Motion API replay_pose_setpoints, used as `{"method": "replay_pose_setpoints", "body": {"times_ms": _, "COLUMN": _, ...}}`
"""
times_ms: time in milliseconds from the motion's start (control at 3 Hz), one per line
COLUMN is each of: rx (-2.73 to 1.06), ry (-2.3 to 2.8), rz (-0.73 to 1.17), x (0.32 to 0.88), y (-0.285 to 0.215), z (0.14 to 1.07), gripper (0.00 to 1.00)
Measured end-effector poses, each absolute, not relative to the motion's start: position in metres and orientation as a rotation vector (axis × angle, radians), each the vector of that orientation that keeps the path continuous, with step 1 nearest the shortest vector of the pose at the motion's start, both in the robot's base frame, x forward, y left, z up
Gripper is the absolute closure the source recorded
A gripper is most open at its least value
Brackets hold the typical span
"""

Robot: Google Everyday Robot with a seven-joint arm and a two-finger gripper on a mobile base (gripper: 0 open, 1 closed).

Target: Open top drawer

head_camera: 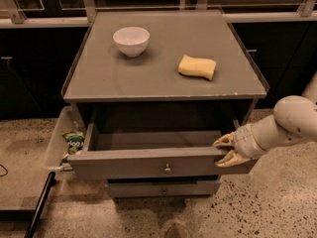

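Observation:
The top drawer (pixel 148 161) is pulled out of the grey cabinet, its grey front with a small round metal knob (pixel 167 169) facing me and its plain grey box showing empty. My gripper (pixel 224 149) is at the drawer front's right end, fingers spread, one fingertip (pixel 221 141) above the front's top edge and the other below it. A narrower drawer front (pixel 163 188) with its own knob sits shut underneath.
A white bowl (pixel 131 40) and a yellow sponge (pixel 197 66) rest on the cabinet top (pixel 124 78). A clear bin (pixel 59 135) holding a green packet (pixel 74 140) hangs at the cabinet's left. A black pole (pixel 39 205) leans at lower left. Speckled floor surrounds.

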State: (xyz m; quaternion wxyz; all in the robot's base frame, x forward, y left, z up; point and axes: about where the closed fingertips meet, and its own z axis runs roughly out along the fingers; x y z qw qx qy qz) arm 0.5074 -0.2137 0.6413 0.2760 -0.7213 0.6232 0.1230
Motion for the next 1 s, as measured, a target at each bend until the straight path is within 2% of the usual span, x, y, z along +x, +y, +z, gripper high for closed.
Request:
{"method": "replay_pose_setpoints", "body": {"times_ms": 667, "rx": -1.938, "ry": 1.675, "rz": 0.331, "x": 0.507, "y": -0.214, "z": 0.641, "gripper": 0.34}}
{"method": "replay_pose_setpoints", "body": {"times_ms": 1000, "rx": -1.933, "ry": 1.696, "rz": 0.389, "x": 0.492, "y": -0.218, "z": 0.631, "gripper": 0.11}}
